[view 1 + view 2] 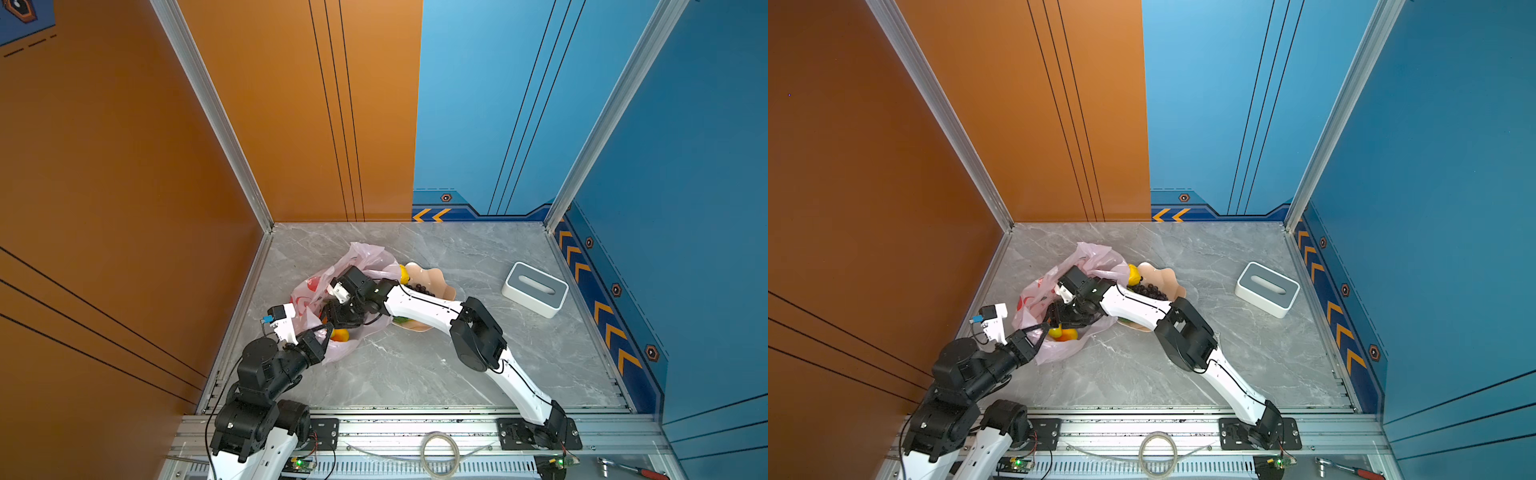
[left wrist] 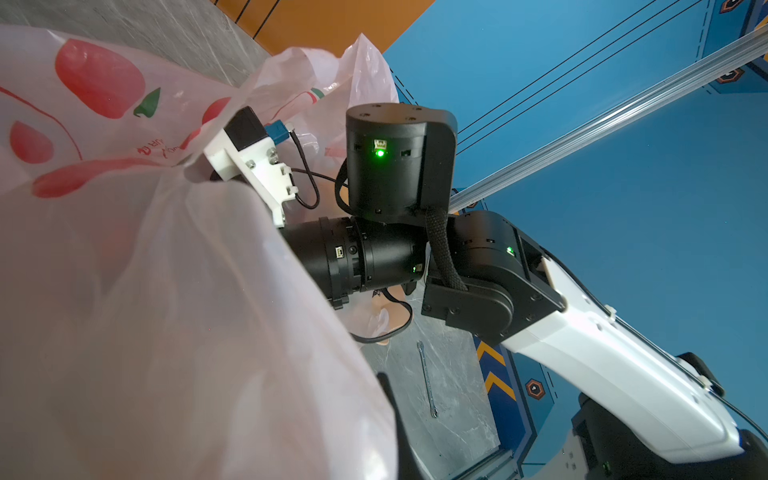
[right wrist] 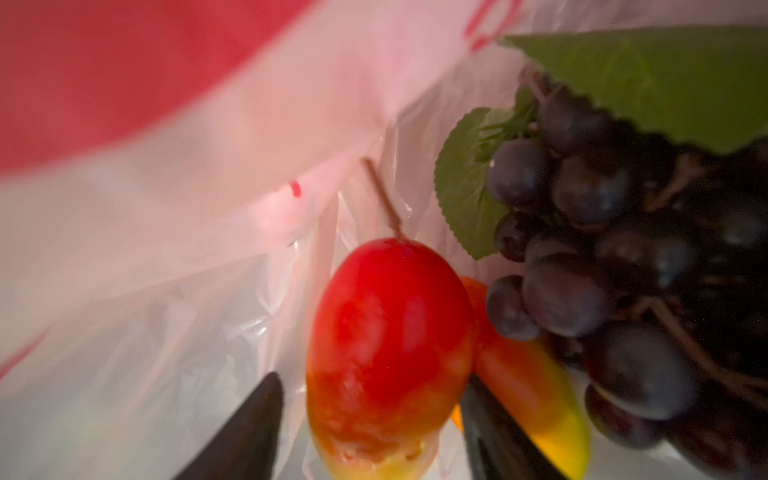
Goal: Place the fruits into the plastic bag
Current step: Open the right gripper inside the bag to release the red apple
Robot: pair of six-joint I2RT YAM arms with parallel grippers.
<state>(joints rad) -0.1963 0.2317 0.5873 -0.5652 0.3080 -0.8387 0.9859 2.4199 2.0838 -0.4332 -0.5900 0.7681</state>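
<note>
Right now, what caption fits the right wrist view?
Open right pincer inside the pink bag, straddling a red-yellow fruit beside dark grapes.

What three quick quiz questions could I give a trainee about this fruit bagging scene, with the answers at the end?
1. True or false: the right pincer reaches inside the plastic bag.
2. Fill in: the yellow fruit lying in the peach bowl is a ____.
3. The left pincer is shut on: A the bag's rim, B the bowl's rim, C nothing.
Key: 1 true; 2 lemon; 3 A.
</note>
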